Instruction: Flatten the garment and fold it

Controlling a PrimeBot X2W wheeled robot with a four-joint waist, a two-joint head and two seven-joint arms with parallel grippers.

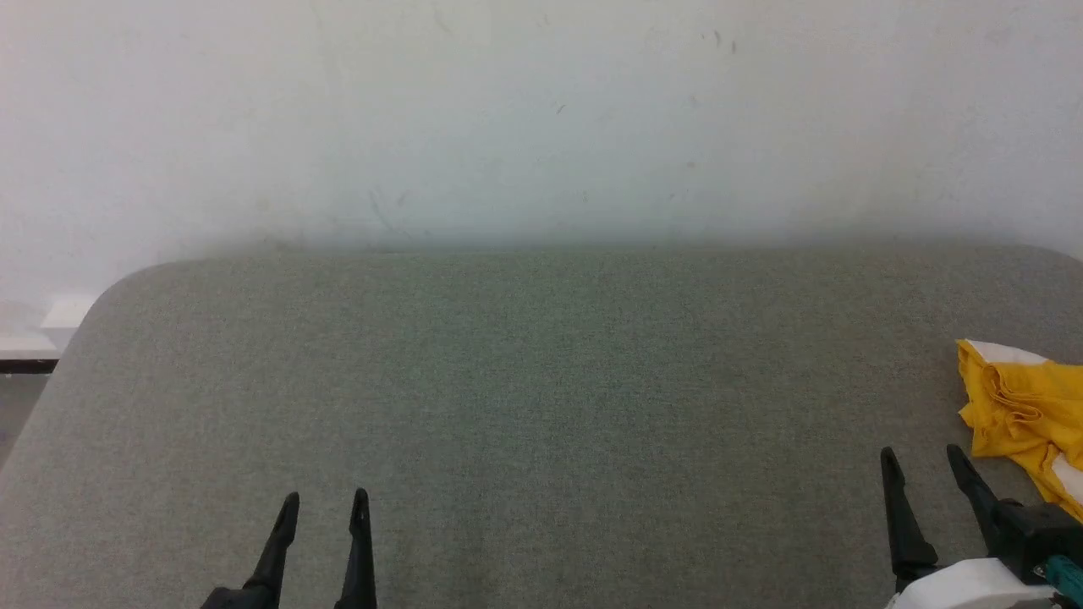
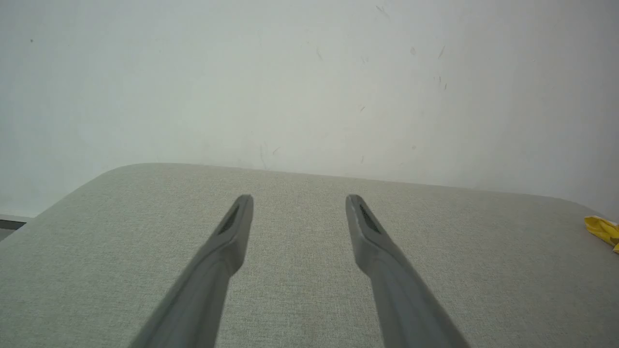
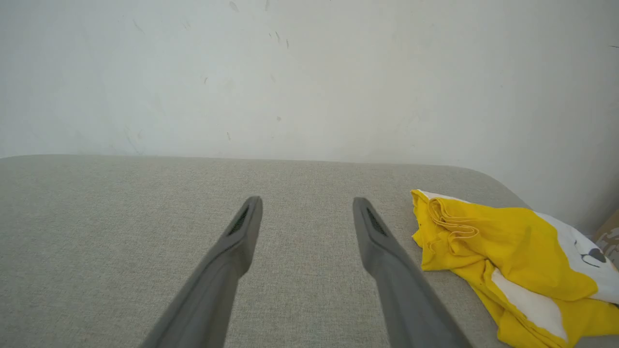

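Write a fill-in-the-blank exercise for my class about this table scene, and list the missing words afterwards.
1. The T-shirt on the grey table is mostly ____ with white patches.
2. It lies crumpled at the robot's ____ side.
3. The left tool and the right tool are both ____, holding nothing.
Missing words: yellow; right; open.

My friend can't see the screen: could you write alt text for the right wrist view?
A crumpled yellow-and-white shirt lies at the right of a grey padded table, beside the open, empty right pincer with its two dark fingers. A pale wall stands behind.
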